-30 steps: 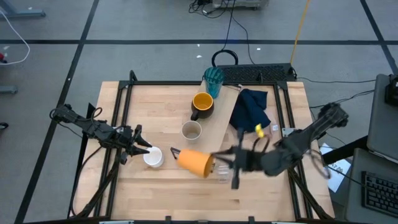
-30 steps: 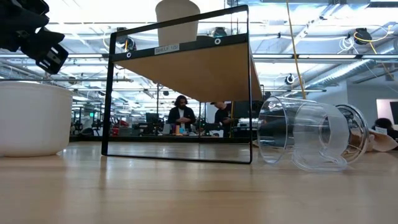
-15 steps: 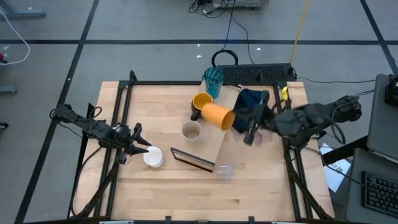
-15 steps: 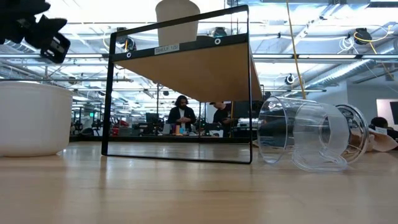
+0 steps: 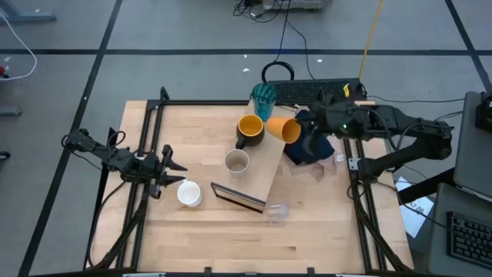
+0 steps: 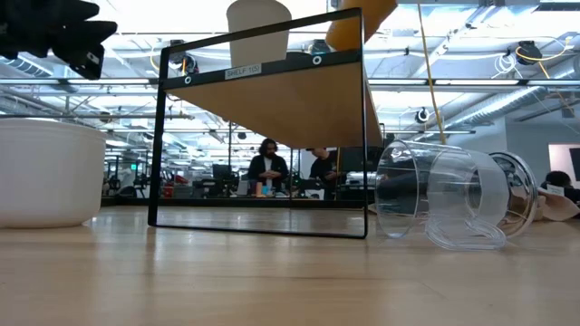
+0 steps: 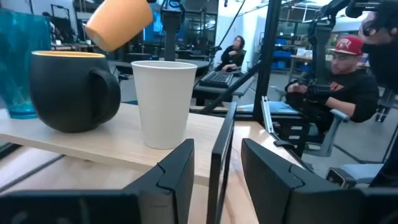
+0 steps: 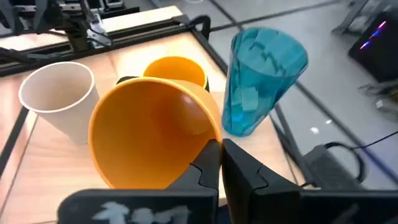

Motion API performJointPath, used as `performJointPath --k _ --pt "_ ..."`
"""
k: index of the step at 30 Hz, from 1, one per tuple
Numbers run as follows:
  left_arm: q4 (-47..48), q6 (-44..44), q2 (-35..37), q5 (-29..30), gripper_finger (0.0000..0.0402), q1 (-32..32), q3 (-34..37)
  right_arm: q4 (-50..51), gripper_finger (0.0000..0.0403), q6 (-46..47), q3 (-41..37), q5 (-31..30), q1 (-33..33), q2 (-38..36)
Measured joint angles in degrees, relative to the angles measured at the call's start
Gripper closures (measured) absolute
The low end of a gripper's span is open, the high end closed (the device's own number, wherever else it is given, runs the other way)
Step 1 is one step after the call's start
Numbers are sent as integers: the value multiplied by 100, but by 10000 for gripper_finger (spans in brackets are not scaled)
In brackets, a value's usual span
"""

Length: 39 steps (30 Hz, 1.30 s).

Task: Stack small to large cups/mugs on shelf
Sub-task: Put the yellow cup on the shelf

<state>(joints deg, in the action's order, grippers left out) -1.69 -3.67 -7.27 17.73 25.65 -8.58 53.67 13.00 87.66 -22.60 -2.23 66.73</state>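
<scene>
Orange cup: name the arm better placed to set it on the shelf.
Right. Its end effector already grips the orange cup over the shelf, beside the dark mug. The left end effector sits open by the white mug.

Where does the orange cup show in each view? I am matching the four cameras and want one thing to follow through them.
High view: the orange cup lies tilted in the right gripper, beside the dark mug.
Low view: only its bottom shows at the top edge, above the shelf.
Left wrist view: top left, above the dark mug.
Right wrist view: centre, mouth toward the camera.
Shared landmark: the beige cup.
</scene>
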Motion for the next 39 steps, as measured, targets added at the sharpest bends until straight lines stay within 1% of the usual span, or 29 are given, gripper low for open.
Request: performJointPath --k 5,8,13,16,20,25,27,36,39 --pt "9 21 -20 43 268 0 0 116 403 -2 0 580 -630 -1" --pt "9 48 -22 43 268 0 0 379 403 -25 0 728 -934 3" --pt "9 58 -22 176 268 0 0 404 403 -95 0 1190 -1384 3" --pt "11 83 -22 235 268 0 0 483 403 -175 0 1331 -1652 15" --pt "11 103 -22 239 268 0 0 574 403 -222 2 1668 -2008 189" --pt "9 147 -22 239 268 0 0 704 403 -350 68 2118 -2281 543" --pt "13 176 -22 239 268 0 0 887 403 -422 268 2272 -2373 767" --pt "15 191 -22 246 268 0 0 1723 403 -804 1513 2296 -2729 1602" --pt "17 187 -22 276 268 0 0 2049 403 -910 1798 2294 -2852 1797"
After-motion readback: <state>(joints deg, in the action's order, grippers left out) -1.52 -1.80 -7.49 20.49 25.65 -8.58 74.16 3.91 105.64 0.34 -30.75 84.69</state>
